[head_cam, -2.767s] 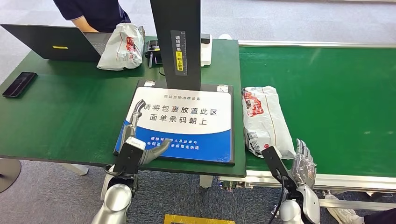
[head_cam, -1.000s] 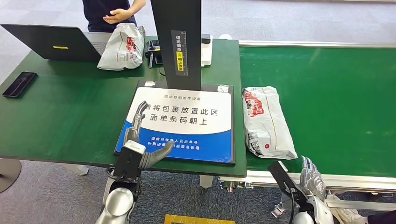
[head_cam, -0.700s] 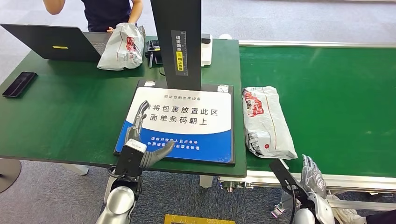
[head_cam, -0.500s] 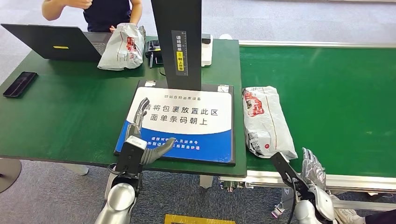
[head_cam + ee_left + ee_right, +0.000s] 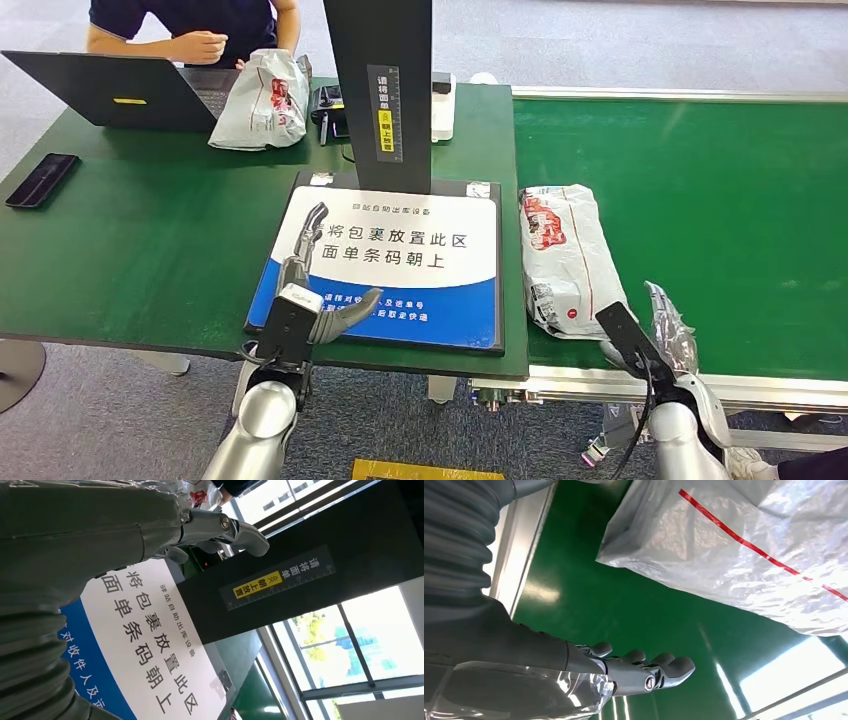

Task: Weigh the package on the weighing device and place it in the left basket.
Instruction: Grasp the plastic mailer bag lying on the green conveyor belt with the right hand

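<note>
A white plastic package (image 5: 567,257) with red print lies on the green conveyor belt (image 5: 720,200), just right of the weighing device's platform (image 5: 400,262), a white and blue plate with Chinese text under a black post (image 5: 378,90). My right hand (image 5: 668,325) hovers open at the belt's near edge, just right of the package's near corner, apart from it. The right wrist view shows the package (image 5: 749,545) beyond the fingers (image 5: 659,672). My left hand (image 5: 318,285) is open above the platform's left side, fingers extended and holding nothing; the left wrist view shows its fingers (image 5: 220,527) over the platform (image 5: 145,645).
A second white package (image 5: 262,100) stands at the table's far side beside a laptop (image 5: 110,90). A black phone (image 5: 40,180) lies at the left. A person (image 5: 195,25) sits behind the laptop. The belt's metal rail (image 5: 620,385) runs along the near edge.
My right hand has moved slightly forward beside the package's near corner. My left hand has shifted slightly forward over the platform. The person has lowered their arms.
</note>
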